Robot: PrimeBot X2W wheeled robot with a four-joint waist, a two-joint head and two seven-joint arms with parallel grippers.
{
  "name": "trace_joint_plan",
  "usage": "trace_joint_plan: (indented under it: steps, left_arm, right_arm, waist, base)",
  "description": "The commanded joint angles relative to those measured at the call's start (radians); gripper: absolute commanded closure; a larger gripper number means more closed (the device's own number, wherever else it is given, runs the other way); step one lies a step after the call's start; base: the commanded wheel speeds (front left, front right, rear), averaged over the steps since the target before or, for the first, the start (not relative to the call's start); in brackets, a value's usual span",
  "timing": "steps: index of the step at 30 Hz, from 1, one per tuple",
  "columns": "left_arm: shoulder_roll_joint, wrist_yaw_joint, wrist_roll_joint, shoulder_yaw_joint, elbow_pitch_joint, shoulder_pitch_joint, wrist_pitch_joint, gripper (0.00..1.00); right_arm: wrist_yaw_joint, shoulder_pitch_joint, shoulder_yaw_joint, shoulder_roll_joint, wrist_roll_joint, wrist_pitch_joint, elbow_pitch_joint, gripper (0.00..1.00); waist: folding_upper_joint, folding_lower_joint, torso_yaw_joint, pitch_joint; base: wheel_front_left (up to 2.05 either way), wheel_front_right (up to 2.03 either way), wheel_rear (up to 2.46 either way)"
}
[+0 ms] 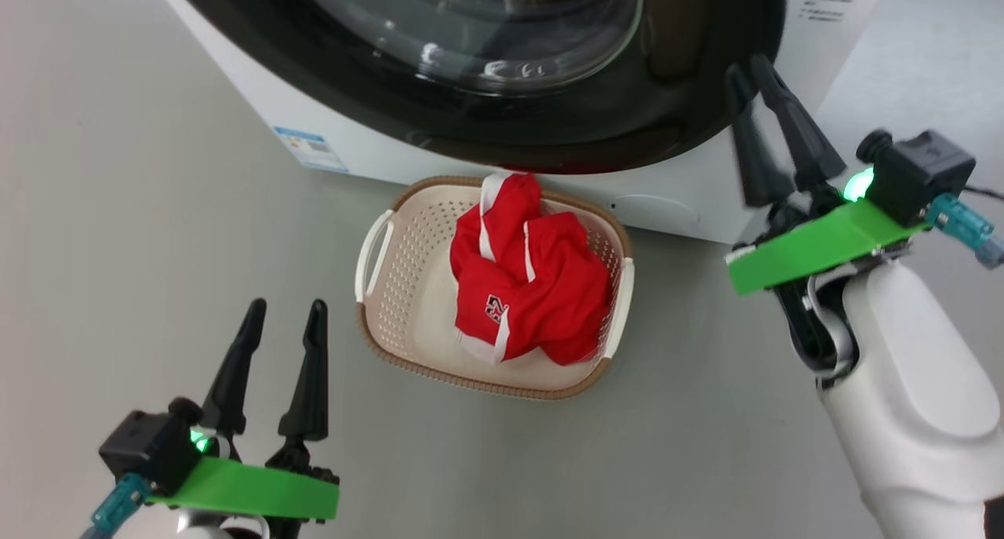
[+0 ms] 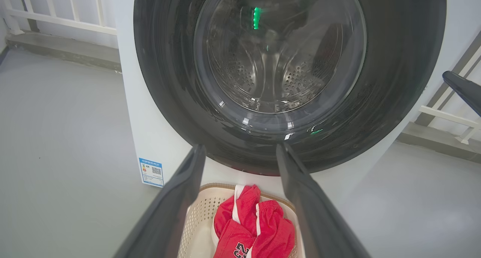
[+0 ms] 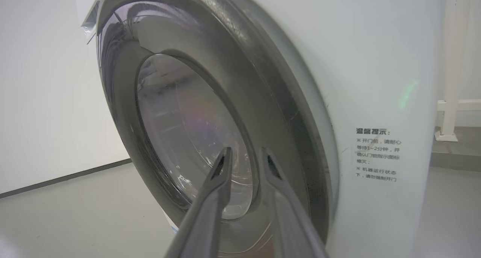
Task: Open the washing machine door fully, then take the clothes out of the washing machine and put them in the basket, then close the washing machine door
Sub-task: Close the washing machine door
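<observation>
Left tool (image 1: 287,305), right tool (image 1: 747,64), one basket (image 1: 471,386), one garment (image 1: 533,288)

Glossy black door rim (image 2: 161,81), clear glass window (image 2: 270,62) (mirror-like), perforated cream plastic basket (image 1: 408,288), red cloth clothes (image 1: 533,288), smooth matt floor (image 1: 157,249).

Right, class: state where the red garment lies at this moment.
In the head view the red garment lies crumpled in the cream basket, toward its right side, on the floor just before the washing machine door.
</observation>
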Motion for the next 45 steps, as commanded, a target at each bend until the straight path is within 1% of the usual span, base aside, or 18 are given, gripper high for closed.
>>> trace_joint_plan:
  steps: [1, 16, 20, 26, 34, 45]
  left_arm:
    - [0.03, -0.005, 0.011, 0.038, -0.018, 0.02, -0.005, 0.0]
    - [0.078, -0.005, 0.027, 0.071, 0.004, 0.075, -0.005, 0.0]
    - [0.089, -0.005, 0.034, 0.082, 0.008, 0.09, -0.005, 0.0]
    - [0.098, -0.005, 0.043, 0.094, 0.004, 0.117, -0.005, 0.0]
    - [0.102, -0.005, 0.047, 0.11, 0.005, 0.136, -0.005, 0.0]
    - [0.101, -0.005, 0.045, 0.133, -0.009, 0.162, -0.005, 0.0]
  right_arm:
    - [-0.001, 0.031, 0.018, 0.02, 0.005, -0.005, -0.034, 0.0]
    - [-0.001, 0.286, -0.02, 0.045, -0.003, -0.005, -0.089, 0.0]
    - [-0.001, 0.363, -0.044, 0.048, -0.006, -0.005, -0.114, 0.0]
    - [-0.001, 0.454, -0.074, 0.05, -0.012, -0.005, -0.137, 0.0]
    - [-0.001, 0.539, -0.123, 0.053, -0.018, -0.005, -0.167, 0.0]
    - [-0.001, 0.606, -0.17, 0.058, -0.022, -0.005, -0.2, 0.0]
  waist:
    - [-0.0001, 0.0, -0.028, -0.029]
    - [-0.0001, 0.0, -0.144, -0.12]
    - [-0.0001, 0.0, -0.174, -0.145]
    - [-0.0001, 0.0, -0.203, -0.175]
    - [-0.0001, 0.0, -0.233, -0.196]
    - [-0.0001, 0.0, -0.271, -0.218]
  base:
    - [0.0, 0.0, 0.0]
    - [0.0, 0.0, 0.0]
    - [0.0, 0.0, 0.0]
    - [0.0, 0.0, 0.0]
    - [0.0, 0.0, 0.0]
    - [0.0, 0.0, 0.0]
